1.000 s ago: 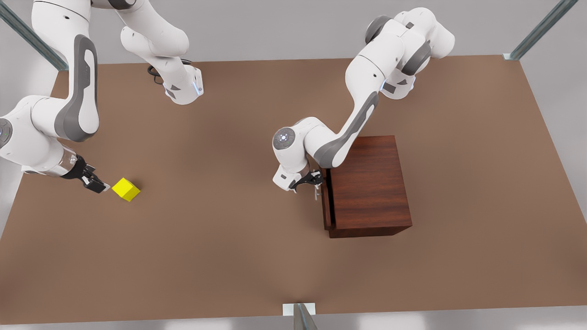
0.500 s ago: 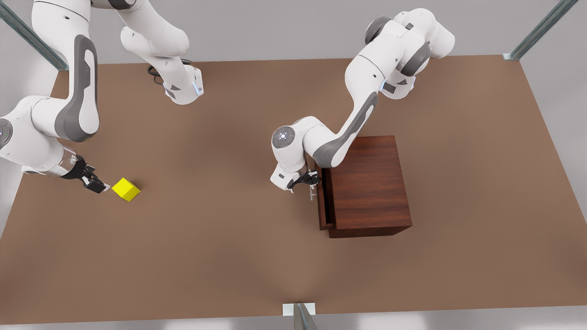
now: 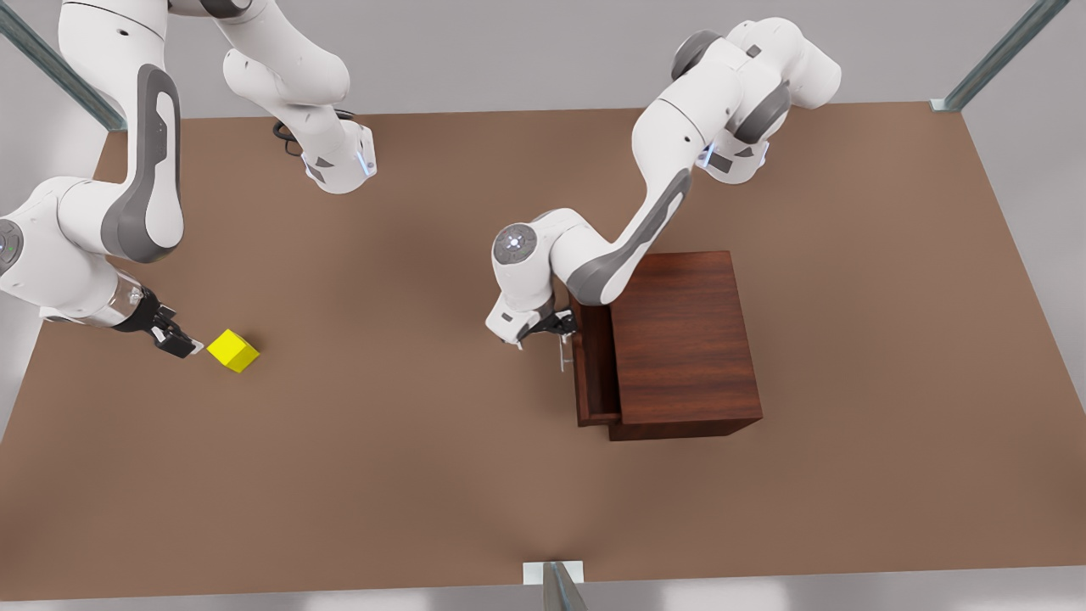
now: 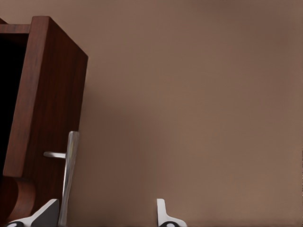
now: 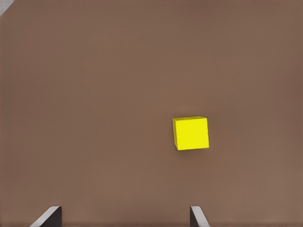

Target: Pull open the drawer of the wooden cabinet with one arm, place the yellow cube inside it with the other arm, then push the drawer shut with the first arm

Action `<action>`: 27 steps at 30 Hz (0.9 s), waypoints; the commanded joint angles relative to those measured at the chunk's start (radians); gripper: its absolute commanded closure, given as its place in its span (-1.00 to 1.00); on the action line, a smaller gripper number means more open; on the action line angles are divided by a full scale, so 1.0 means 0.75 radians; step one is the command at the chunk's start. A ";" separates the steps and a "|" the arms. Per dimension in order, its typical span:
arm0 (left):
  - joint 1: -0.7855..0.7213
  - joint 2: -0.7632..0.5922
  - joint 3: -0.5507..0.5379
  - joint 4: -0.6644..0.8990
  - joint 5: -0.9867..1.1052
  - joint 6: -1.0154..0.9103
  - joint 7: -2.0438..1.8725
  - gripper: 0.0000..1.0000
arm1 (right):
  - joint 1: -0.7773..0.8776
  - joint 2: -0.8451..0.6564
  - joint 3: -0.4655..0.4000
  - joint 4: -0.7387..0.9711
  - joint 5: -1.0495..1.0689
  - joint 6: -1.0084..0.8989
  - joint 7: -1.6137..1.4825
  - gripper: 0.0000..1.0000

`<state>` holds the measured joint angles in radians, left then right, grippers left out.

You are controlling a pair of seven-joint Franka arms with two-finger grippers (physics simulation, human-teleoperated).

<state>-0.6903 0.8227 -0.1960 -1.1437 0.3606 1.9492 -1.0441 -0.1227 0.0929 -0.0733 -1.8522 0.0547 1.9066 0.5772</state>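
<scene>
The left gripper (image 3: 556,329) sat at the silver bar handle (image 3: 563,352) on the front panel of the drawer (image 3: 591,365), at the side of the wooden cabinet (image 3: 683,339) facing the front view's left. In the left wrist view its fingers (image 4: 163,215) stood wide apart, one tip (image 4: 45,213) just beside the handle (image 4: 68,175) and the other well off over bare table, so the jaws were spread rather than clamped on the bar. The drawer was pulled partly out of the cabinet, its dark hollow showing between the front panel and the cabinet body; the same dark opening appeared behind the panel (image 4: 45,94) in the left wrist view.

Well apart, toward the front view's left edge, the right gripper (image 3: 178,342) hung low over the brown table (image 3: 407,475), its black fingers pointing at the yellow cube (image 3: 233,350) and ending just beside it without touching. In the right wrist view the two fingertips (image 5: 47,215) were set wide apart, with the cube (image 5: 191,133) lying on the table ahead of them, closer to one finger's line than the other, not between them. The cube rested flat on the table, far from the cabinet and outside the drawer.
</scene>
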 commanded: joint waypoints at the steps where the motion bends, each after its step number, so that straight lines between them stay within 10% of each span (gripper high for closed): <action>1: 0.000 0.007 -0.003 0.009 0.000 0.005 -0.036 -1.00 | 0.000 -0.001 0.000 0.001 0.001 0.000 -0.001 -1.00; 27: -0.086 0.083 0.004 0.114 0.002 0.054 -0.123 -1.00 | 0.000 0.001 0.002 0.001 0.001 -0.002 -0.001 -1.00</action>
<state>-0.7489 0.8832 -0.1941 -1.0625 0.3622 1.9874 -1.0974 -0.1224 0.0944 -0.0718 -1.8520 0.0547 1.9063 0.5780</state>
